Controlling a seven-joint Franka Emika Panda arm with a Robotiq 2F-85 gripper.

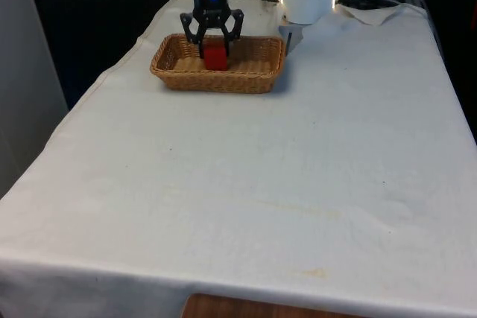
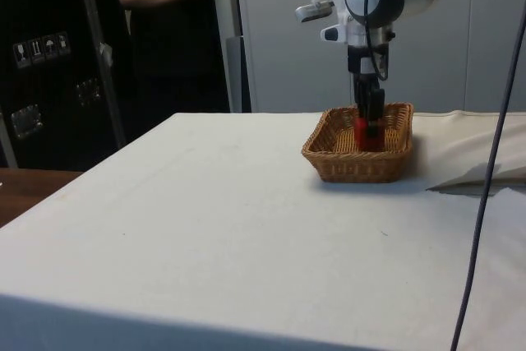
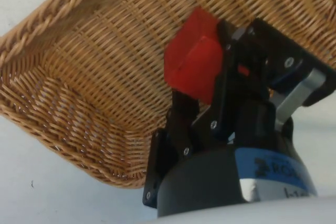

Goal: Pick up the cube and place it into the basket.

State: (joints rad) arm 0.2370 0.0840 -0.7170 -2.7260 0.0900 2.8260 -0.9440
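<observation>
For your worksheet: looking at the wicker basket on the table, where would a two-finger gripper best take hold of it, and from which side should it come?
Grip the basket by its braided rim, probably on a long side, coming from above with one finger inside the wall and one outside. The rim is thin and open-topped, while the body looks too wide to span. The gripper currently holds the red cube inside it.

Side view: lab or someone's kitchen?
Most likely a lab or test cell. A table under a plain white cloth carries just a wicker basket and red cube, loose cables trail across, and a person stands watching.
</observation>
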